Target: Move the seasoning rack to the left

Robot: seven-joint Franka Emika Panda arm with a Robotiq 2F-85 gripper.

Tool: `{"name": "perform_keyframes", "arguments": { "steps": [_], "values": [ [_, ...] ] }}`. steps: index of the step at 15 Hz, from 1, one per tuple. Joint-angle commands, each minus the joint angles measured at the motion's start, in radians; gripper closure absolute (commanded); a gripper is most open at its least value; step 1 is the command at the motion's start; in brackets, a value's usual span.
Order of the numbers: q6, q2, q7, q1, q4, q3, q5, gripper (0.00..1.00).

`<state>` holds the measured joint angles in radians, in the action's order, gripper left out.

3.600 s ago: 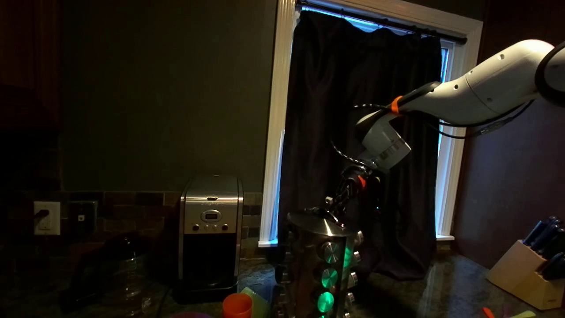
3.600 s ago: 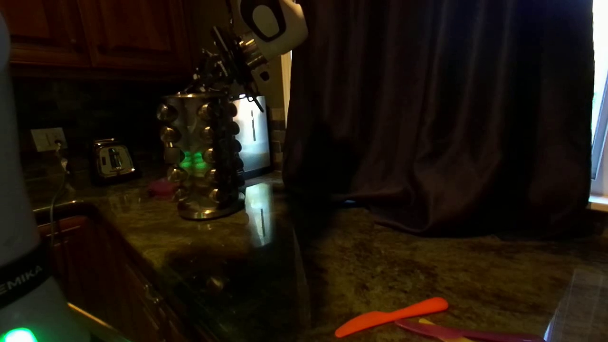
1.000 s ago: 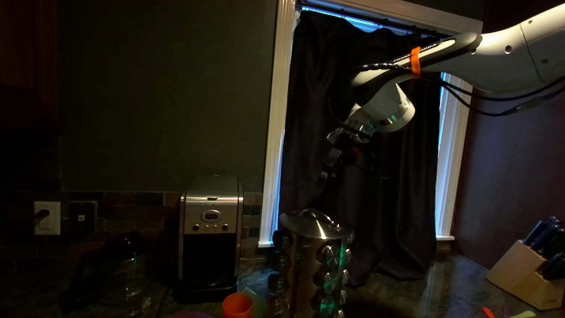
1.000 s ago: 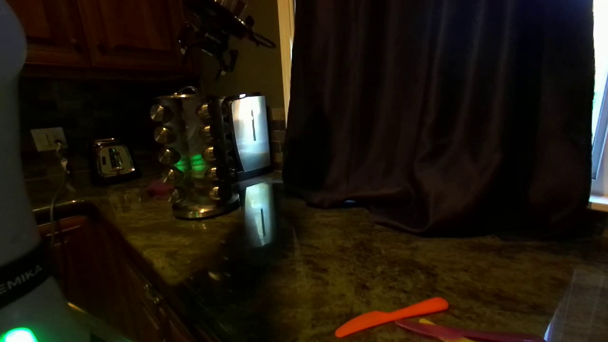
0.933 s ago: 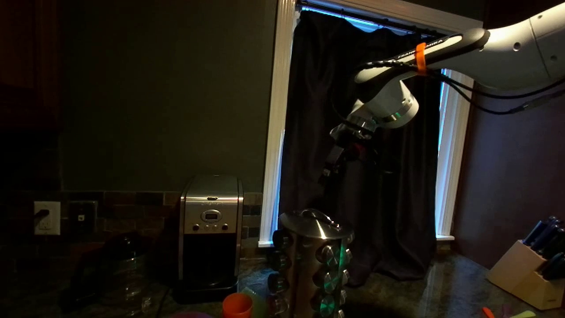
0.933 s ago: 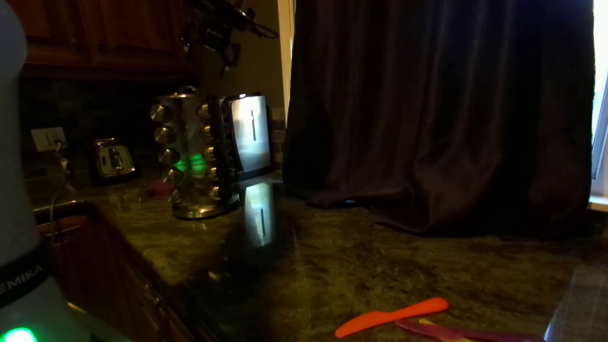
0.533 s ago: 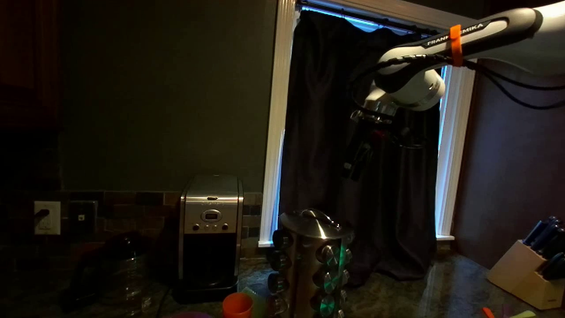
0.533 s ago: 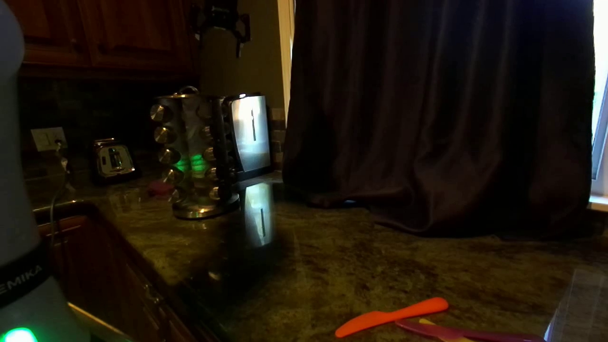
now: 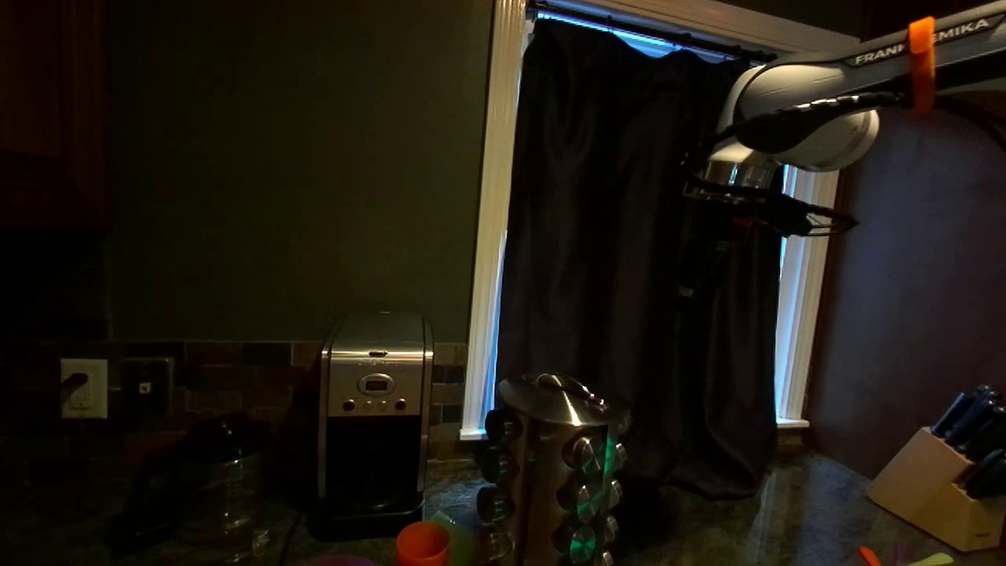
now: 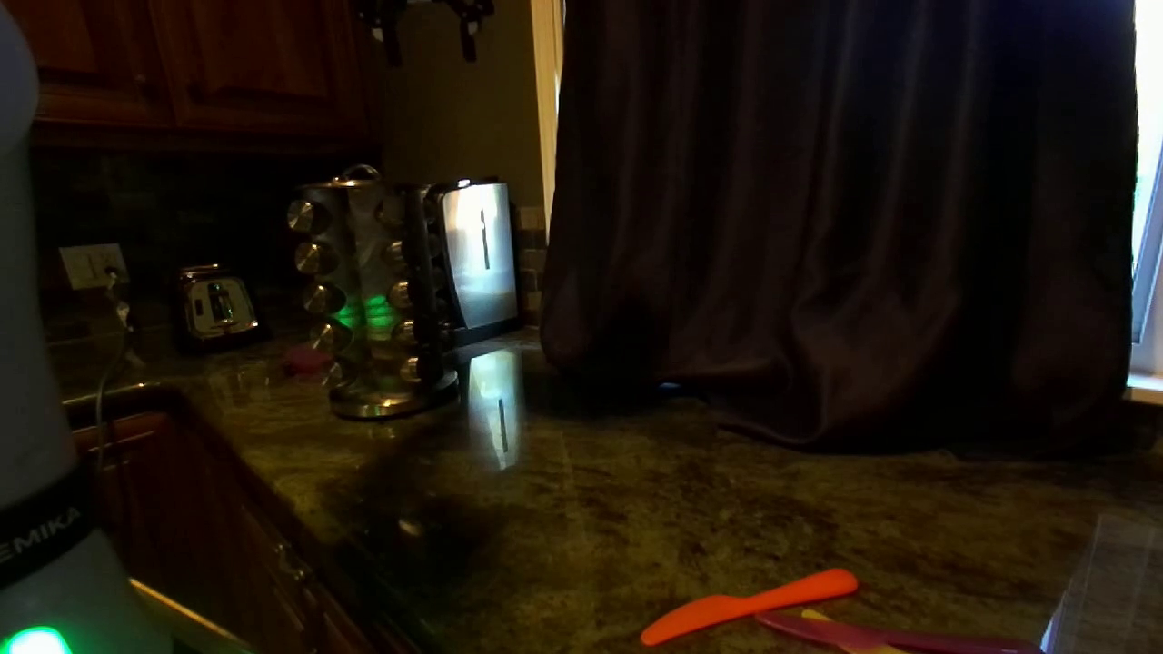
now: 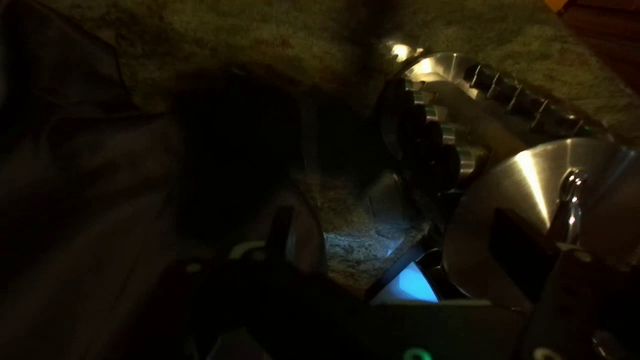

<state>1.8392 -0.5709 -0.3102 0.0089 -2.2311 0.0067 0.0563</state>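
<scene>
The seasoning rack, a round metal tower of jars with shiny caps and a looped handle on its lid, stands upright on the counter in both exterior views [image 9: 550, 472] [image 10: 368, 300]. In the wrist view its steel lid [image 11: 505, 182] and column lie at the right. My gripper hangs above the rack's level, off to its right in an exterior view [image 9: 695, 279], and cut by the top edge in an exterior view [image 10: 432, 56]. Its two dark fingers stand wide apart with nothing between them in the wrist view [image 11: 392, 220]. One finger overlaps the lid there, apart from it.
A silver coffee maker [image 9: 377, 385] stands beside the rack. An orange cup [image 9: 423, 542] and dark carafe [image 9: 228, 487] are nearby. The knife block [image 9: 939, 491] is far right. A toaster [image 10: 216, 304] and plastic knives [image 10: 750, 604] also lie around; a dark curtain [image 10: 818, 227] hangs behind.
My gripper has left the lid's handle, risen and swung right, away from the rack. Compared with the earliest frames the rack stands slightly further left; in the last second it is still.
</scene>
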Motion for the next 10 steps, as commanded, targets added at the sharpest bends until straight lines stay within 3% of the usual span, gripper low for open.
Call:
{"name": "perform_keyframes", "arguments": {
  "steps": [1, 4, 10],
  "values": [
    [-0.032, -0.032, 0.012, 0.025, -0.01, -0.027, -0.013, 0.0],
    [-0.063, -0.102, 0.012, 0.025, -0.041, -0.04, -0.014, 0.0],
    [-0.063, -0.108, 0.013, 0.025, -0.053, -0.04, -0.014, 0.0]
  ]
}}
